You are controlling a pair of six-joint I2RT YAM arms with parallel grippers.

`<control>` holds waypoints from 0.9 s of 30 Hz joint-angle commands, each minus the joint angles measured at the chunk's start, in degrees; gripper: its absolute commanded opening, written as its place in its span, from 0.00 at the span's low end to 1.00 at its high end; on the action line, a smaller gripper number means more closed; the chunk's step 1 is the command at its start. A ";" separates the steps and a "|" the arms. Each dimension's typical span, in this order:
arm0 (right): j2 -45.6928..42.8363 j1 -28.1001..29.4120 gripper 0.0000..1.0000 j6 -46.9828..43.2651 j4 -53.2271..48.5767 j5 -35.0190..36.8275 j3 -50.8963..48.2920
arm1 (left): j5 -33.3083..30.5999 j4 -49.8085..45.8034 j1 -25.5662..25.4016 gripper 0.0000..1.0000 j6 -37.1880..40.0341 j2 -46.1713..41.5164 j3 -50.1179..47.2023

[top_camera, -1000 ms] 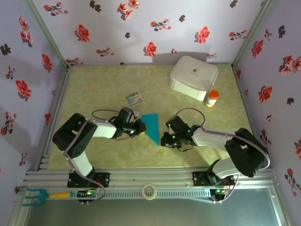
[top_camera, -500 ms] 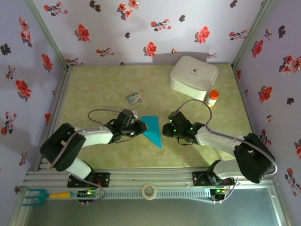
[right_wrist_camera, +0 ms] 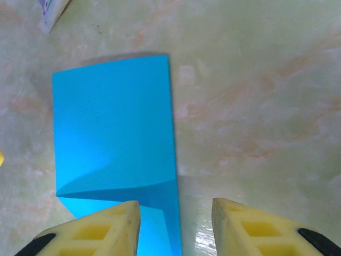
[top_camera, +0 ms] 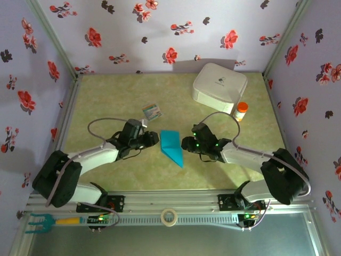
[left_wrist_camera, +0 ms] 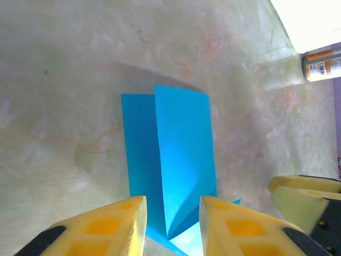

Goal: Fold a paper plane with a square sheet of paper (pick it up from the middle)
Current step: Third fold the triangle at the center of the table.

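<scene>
Since my left claw [top_camera: 154, 139] and right claw [top_camera: 185, 144] flank the creased turquoise paper [top_camera: 171, 146], both parted and empty, I should pinch its middle crease squarely, layers aligned.

Left arm [top_camera: 90, 157]: stretched long and low from its base at the near rail, forearm angling in to the right, wrist aimed at mid-table. Left gripper [top_camera: 153, 138] sits low, jaws parted. In its wrist view the two yellow fingers [left_wrist_camera: 106, 226] stand clearly apart, tips level.

Right arm [top_camera: 256, 157]: elbow folded at the far right, forearm sweeping left, also low. Right gripper [top_camera: 185, 144] faces the left one, near but apart. Its jaws are parted too, with the yellow fingers [right_wrist_camera: 101, 229] spread in its wrist view.
</scene>
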 commanded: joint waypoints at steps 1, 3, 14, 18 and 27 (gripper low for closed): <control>2.83 -0.56 0.41 -1.38 3.67 -5.23 1.61 | -1.21 -1.68 1.10 0.35 3.11 -2.28 -1.20; 4.81 -0.57 0.41 -1.56 3.33 -6.46 2.95 | -0.58 -1.86 1.53 0.39 3.73 -2.87 -1.35; 7.89 -0.69 0.41 -0.79 1.65 -6.11 4.31 | 13.97 5.69 3.57 0.50 1.65 5.55 0.46; 6.65 -0.77 0.41 -0.95 0.93 -5.00 3.76 | 18.39 8.00 4.01 0.50 0.33 10.80 2.60; 5.93 -0.74 0.42 -1.21 0.76 -5.29 3.72 | 22.80 13.19 4.14 0.46 -3.25 17.39 4.26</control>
